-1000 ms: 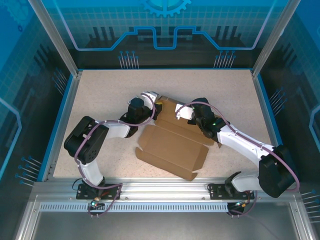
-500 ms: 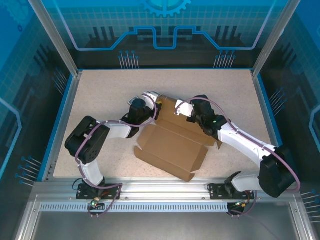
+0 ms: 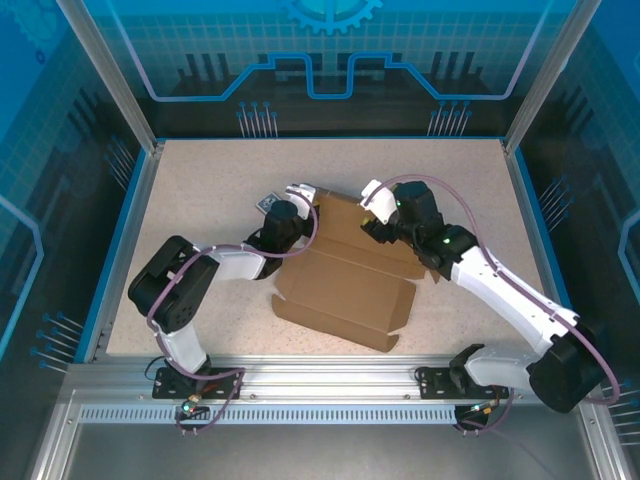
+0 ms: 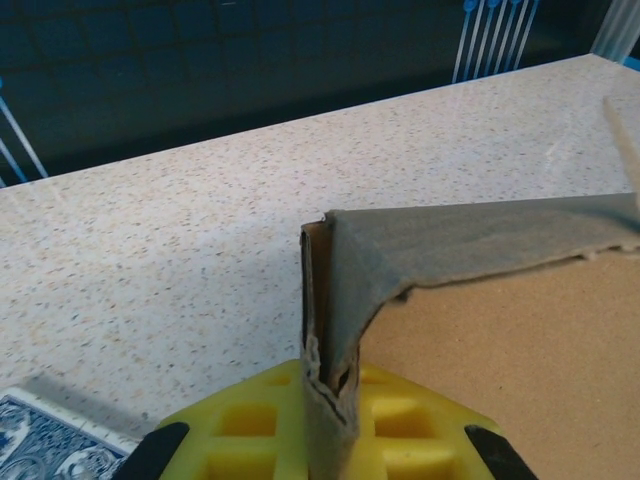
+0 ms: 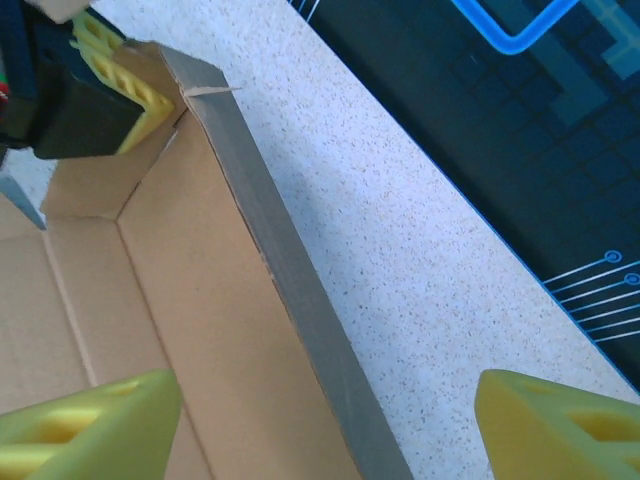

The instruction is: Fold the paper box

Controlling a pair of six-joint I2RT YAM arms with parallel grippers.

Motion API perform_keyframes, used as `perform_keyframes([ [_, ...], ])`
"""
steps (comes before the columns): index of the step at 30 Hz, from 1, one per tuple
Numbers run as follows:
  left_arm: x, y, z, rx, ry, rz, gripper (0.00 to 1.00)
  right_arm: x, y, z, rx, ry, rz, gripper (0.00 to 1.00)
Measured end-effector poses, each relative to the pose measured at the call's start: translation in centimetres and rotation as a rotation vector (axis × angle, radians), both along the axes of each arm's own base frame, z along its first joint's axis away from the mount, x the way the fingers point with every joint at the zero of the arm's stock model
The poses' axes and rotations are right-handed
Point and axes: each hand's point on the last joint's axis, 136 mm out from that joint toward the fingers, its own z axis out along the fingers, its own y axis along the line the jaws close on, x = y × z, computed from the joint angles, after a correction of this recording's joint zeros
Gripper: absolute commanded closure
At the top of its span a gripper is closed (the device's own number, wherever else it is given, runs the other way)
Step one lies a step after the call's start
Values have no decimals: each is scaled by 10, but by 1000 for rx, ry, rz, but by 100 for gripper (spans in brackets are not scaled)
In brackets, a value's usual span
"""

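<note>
Lying near the middle of the table (image 3: pixel 200 170), the paper box (image 3: pixel 345 285) is a partly folded sheet of plain brown corrugated cardboard. Its broad panels rest flat on the speckled surface. The flaps nearest the arm bases are spread out, and the sheet sits skewed to the table's edges.

Along the far side of the box a long narrow wall stands raised, and both arms reach in to that wall from opposite ends.

The left tool (image 4: pixel 330 392) is clenched on the far-left corner of the box. In the left wrist view its yellow fingers (image 4: pixel 420 420) pinch an upright doubled layer of cardboard where the far wall meets a short side flap. From that corner the wall runs off to the right with its top edge leaning, and the brown inner panel lies below it.

A small blue-and-white patterned card pack (image 4: pixel 45 440) lies flat on the table just beside the left tool, outside the box.

The right tool (image 5: pixel 320 430) hangs over the same far wall, further along it. Its fingers are released and spread wide, and the wall passes between them with a clear gap on each side. One yellow finger is above the inside of the box and the other is above bare table beyond the wall, so it grasps nothing.

At the top left of the right wrist view, the left tool's yellow pad and black body sit at the corner of the box.
</note>
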Motion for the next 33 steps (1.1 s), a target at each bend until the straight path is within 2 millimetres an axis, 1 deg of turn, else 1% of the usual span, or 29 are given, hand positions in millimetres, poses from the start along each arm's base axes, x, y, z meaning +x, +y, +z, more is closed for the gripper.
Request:
perform_keyframes([
  [3,1,6,1,7,1,31,100,-10,-9,3,80,44,-73,21],
  [6,1,9,2,14,2,48,100,-15,-29,-1,144,105,-186,21],
  [10,1,11,0,12,10,59,100,-13,-64,-15,201,185,-358,20],
  [12,1,11,0,7,11,62,100,-11,-77,-20,227,212,-419,20],
  [14,1,11,1,4,11,64,100,-8,-85,-25,248,232,-460,20],
  [22,1,12,3,2,7,66,100,2,-90,-60,256,345,-538,22],
  [24,1,12,3,3,6,69,100,2,-92,-66,259,361,-559,23],
  [28,1,13,3,4,6,72,100,3,-90,-67,299,377,-569,24],
  [33,1,12,4,3,5,72,100,7,-73,-67,420,407,-528,26],
])
